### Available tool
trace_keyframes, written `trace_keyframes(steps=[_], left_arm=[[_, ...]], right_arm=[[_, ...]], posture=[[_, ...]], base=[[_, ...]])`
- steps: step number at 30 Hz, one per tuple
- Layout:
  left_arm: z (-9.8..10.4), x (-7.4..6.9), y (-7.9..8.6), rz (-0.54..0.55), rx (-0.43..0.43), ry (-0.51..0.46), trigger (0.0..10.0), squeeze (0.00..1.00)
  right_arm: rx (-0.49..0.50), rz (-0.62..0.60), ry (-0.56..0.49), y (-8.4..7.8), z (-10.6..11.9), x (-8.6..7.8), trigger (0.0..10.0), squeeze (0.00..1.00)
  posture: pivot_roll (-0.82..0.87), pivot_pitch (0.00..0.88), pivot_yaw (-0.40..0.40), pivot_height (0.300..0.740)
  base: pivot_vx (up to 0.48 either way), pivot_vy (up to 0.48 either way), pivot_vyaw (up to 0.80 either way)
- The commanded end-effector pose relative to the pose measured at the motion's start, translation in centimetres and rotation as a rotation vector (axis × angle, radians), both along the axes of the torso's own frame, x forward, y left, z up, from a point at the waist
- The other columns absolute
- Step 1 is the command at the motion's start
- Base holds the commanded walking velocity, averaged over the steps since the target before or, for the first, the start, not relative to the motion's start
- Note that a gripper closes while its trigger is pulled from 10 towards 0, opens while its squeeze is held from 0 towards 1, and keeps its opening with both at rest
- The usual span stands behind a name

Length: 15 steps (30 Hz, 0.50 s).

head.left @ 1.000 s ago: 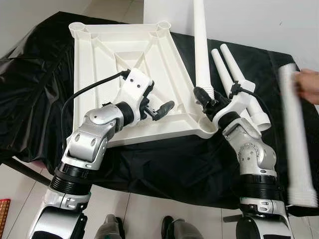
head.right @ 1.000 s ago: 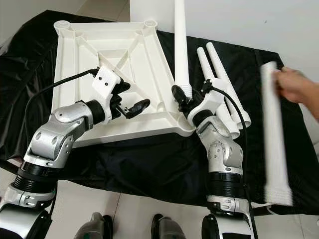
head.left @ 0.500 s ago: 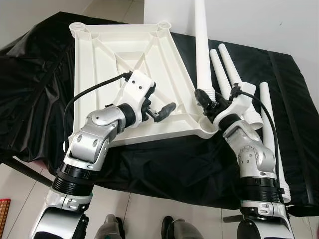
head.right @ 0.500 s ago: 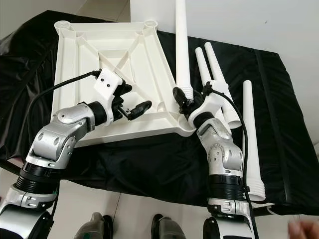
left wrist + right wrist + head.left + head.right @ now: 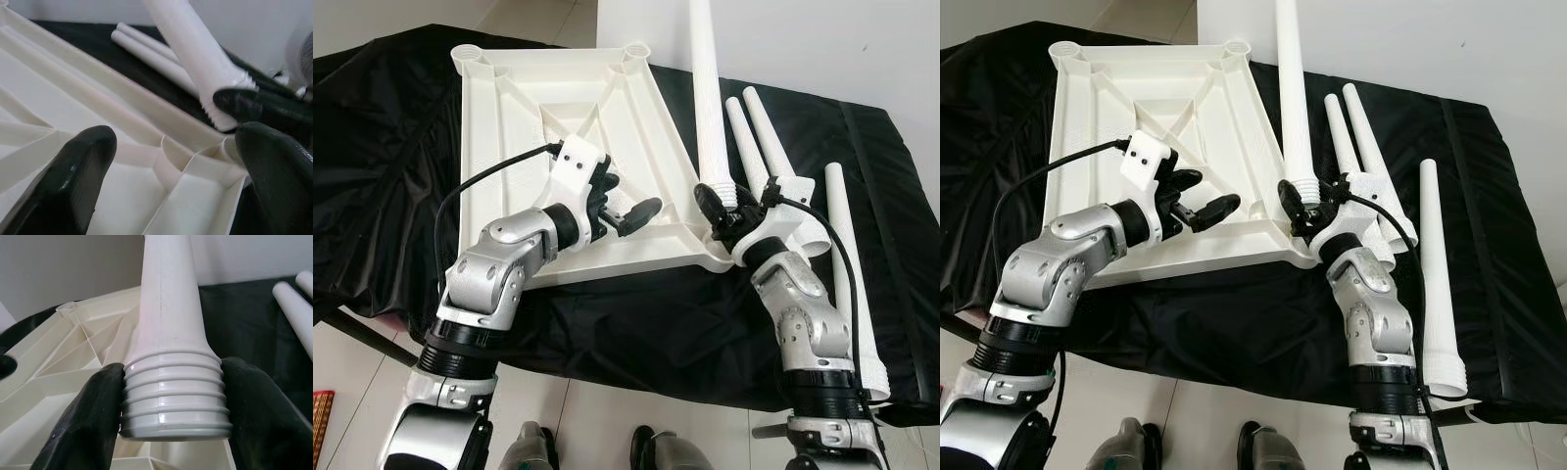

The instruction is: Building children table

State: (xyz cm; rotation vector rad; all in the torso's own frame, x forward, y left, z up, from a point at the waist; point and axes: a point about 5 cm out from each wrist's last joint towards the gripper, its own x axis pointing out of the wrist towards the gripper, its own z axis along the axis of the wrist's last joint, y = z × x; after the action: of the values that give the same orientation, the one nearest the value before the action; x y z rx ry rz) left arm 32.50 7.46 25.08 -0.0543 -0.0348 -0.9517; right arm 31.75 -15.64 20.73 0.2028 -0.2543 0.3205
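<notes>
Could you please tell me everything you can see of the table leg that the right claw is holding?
The table leg is a long white tube of smooth plastic that tapers away from a ribbed, threaded wide end. The right claw grips that threaded end between its two black fingers. The leg stands nearly upright over the near right corner of the upturned white tabletop, its threaded end just above the corner socket, not yet seated.

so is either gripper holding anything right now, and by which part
The right gripper holds a white table leg by its threaded end, fingers on either side of the ridges. The left gripper is open over the upturned tabletop, holding nothing.
</notes>
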Motion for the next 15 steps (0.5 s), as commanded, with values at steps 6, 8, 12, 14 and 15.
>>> trace_keyframes(steps=[6, 8, 12, 14, 15], left_arm=[[2.2, 0.0, -0.9, -0.16, -0.144, 0.071, 10.0, 0.0], [2.3, 0.0, -0.9, -0.164, -0.151, 0.076, 10.0, 0.0], [3.4, 0.4, -1.2, -0.221, -0.199, 0.115, 10.0, 0.0], [4.0, 0.9, -1.3, -0.233, -0.212, 0.118, 10.0, 0.0], [4.4, 1.2, -1.3, -0.237, -0.219, 0.12, 10.0, 0.0]], right_arm=[[-0.082, 0.068, -0.123, 1.1, 0.6, -1.1, 10.0, 0.0], [-0.086, 0.073, -0.128, 1.1, 0.5, -1.1, 10.0, 0.0], [-0.115, 0.092, -0.153, 1.4, 0.6, -1.3, 10.0, 0.0], [-0.14, 0.115, -0.167, 1.7, 0.5, -1.5, 10.0, 0.0], [-0.158, 0.131, -0.177, 1.9, 0.5, -1.7, 10.0, 0.0]], posture=[[0.06, 0.135, -0.067, 0.74], [0.06, 0.135, -0.067, 0.74], [0.05, 0.125, -0.06, 0.74], [0.05, 0.123, -0.059, 0.74], [0.05, 0.123, -0.059, 0.74]], base=[[0.0, 0.0, 0.0], [0.0, 0.0, 0.0], [0.0, 0.0, 0.0], [0.0, 0.0, 0.0], [0.0, 0.0, 0.0]])
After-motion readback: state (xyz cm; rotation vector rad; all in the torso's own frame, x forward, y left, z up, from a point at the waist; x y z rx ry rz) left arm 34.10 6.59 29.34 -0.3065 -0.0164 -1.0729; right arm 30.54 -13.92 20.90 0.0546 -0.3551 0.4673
